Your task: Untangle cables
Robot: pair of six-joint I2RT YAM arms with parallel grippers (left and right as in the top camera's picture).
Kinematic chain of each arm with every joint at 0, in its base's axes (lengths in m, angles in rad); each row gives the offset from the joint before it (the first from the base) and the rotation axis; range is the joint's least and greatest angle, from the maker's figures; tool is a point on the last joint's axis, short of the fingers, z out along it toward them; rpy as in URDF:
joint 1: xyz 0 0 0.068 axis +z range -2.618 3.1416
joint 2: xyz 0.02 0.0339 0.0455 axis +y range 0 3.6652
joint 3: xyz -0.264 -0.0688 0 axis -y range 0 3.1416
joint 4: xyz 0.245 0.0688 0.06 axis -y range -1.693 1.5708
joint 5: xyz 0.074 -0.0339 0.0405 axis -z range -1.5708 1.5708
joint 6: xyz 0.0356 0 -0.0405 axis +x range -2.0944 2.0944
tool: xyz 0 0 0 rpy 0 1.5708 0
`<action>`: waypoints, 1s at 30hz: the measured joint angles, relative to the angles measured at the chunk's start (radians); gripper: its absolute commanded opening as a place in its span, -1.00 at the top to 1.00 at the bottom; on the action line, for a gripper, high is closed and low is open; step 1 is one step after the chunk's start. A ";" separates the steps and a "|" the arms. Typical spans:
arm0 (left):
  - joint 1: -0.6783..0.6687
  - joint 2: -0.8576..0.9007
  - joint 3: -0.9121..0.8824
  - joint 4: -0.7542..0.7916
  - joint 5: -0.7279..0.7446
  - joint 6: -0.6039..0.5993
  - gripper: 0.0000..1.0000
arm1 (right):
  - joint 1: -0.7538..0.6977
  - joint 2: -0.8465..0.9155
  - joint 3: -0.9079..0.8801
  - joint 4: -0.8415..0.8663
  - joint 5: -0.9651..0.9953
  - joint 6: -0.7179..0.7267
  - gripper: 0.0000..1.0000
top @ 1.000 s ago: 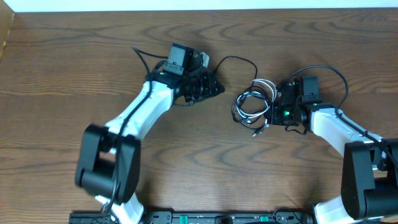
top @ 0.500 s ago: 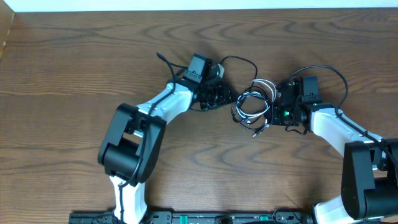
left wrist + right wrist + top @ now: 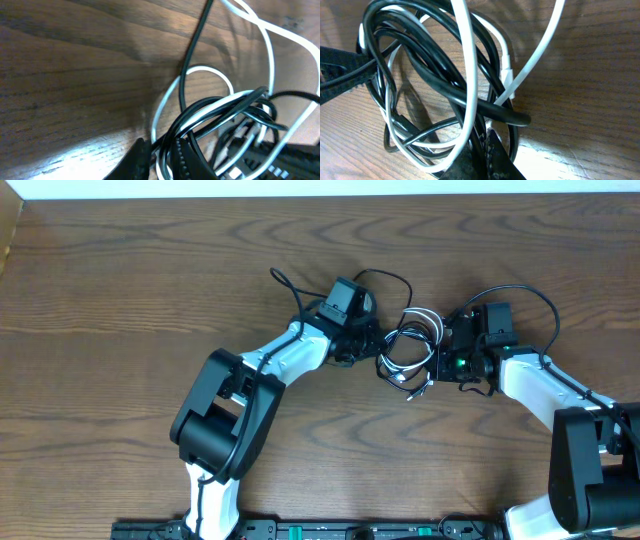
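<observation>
The black and white cables (image 3: 405,348) lie tangled in one small coiled bundle on the table between my two grippers. My left gripper (image 3: 374,342) is at the bundle's left edge. In the left wrist view its fingers (image 3: 187,160) stand narrow, with black and white strands pinched between them. The white cable (image 3: 272,55) and black cable (image 3: 195,40) loop away above. My right gripper (image 3: 437,361) is at the bundle's right side. In the right wrist view the right gripper (image 3: 485,157) is shut on a strand of the black cable (image 3: 445,95), with the white cable (image 3: 465,65) crossing over.
The wooden table (image 3: 120,290) runs wide to the left and front. A thick black arm wire (image 3: 283,284) curls behind the left wrist, and another (image 3: 530,295) arcs over the right wrist. A pale wall edge (image 3: 320,188) borders the far side.
The left arm has swung right across the table to the bundle and its jaws have narrowed onto strands. The right arm and the bundle have stayed put.
</observation>
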 measured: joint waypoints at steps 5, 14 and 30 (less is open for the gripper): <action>-0.031 0.000 0.000 0.000 -0.090 -0.004 0.85 | 0.000 0.000 0.000 -0.007 0.003 0.000 0.98; -0.030 -0.055 0.000 -0.145 -0.134 0.049 0.85 | 0.000 0.000 0.000 -0.067 0.091 0.032 0.98; 0.048 -0.583 0.000 -0.367 -0.148 0.149 0.85 | 0.001 -0.006 0.000 -0.074 0.201 0.138 0.98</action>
